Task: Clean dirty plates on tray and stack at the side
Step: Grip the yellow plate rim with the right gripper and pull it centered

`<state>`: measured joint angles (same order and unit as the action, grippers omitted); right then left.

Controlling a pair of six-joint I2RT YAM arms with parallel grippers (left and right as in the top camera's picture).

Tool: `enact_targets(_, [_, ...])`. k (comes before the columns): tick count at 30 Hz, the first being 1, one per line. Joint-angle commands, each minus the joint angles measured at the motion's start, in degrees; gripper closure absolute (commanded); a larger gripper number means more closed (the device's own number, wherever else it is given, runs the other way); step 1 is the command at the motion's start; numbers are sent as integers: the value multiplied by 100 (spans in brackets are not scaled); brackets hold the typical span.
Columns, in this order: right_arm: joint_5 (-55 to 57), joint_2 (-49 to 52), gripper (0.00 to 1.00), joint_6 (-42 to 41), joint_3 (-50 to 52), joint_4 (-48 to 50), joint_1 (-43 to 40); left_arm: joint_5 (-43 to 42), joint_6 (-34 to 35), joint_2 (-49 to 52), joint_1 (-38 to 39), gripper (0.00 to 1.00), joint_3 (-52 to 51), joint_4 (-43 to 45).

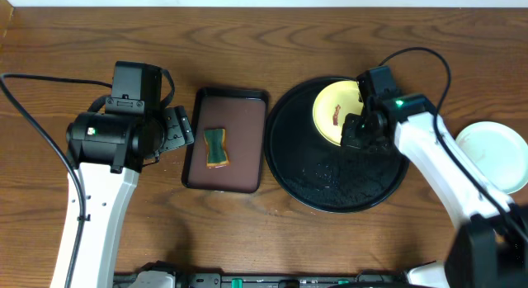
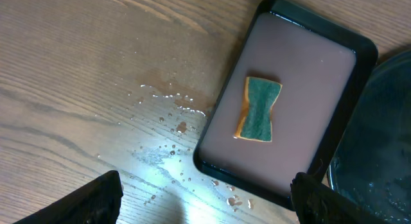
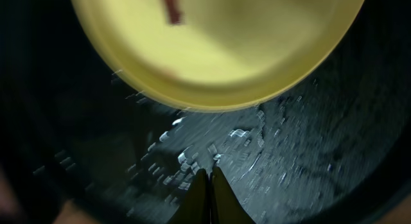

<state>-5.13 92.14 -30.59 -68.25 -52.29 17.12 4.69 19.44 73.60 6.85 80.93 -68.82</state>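
Resting inside the black tray (image 1: 330, 185), at its 12 o'clock sector, the yellow plate (image 1: 334, 106) is round, smooth and shallow, with a thin red-brown smear (image 1: 337, 116) near its centre. The right hand (image 1: 356, 133) sits at the plate's 5 o'clock edge. In the right wrist view its fingers (image 3: 200, 201) are pressed together with nothing between them, and the plate rim (image 3: 212, 105) lies just beyond the tips at 12 o'clock. Tip and rim do not touch. The tray floor is glossy black and wet, with beaded water (image 3: 192, 160).

A pale mint-white plate (image 1: 495, 152) lies on the bench (image 1: 289, 238) at 3 o'clock of the tray, partly hidden by the right arm; how many plates lie there cannot be told.

The left hand (image 2: 205, 205) is spread wide over the wood-grain bench, near the rectangular dark-brown tray (image 2: 334, 47). That tray holds a green-topped, waisted sponge (image 2: 260, 108). Water droplets (image 2: 173, 115) spot the bench at the tray's 9 o'clock side.
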Motion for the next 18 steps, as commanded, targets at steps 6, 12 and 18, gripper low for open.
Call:
enact_targets(6, [750, -323, 72, 970, -22, 1043, -1134, 52, -35, -24, -20, 15, 74, -15])
enact_targets(12, [-719, 726, 68, 2599, -22, 1705, -2039, 50, -33, -24, -20, 15, 74, 87])
enact_targets(18, [-1150, 1696, 70, 3027, -22, 2175, -2179, -208, 37, -24, -20, 15, 74, 133])
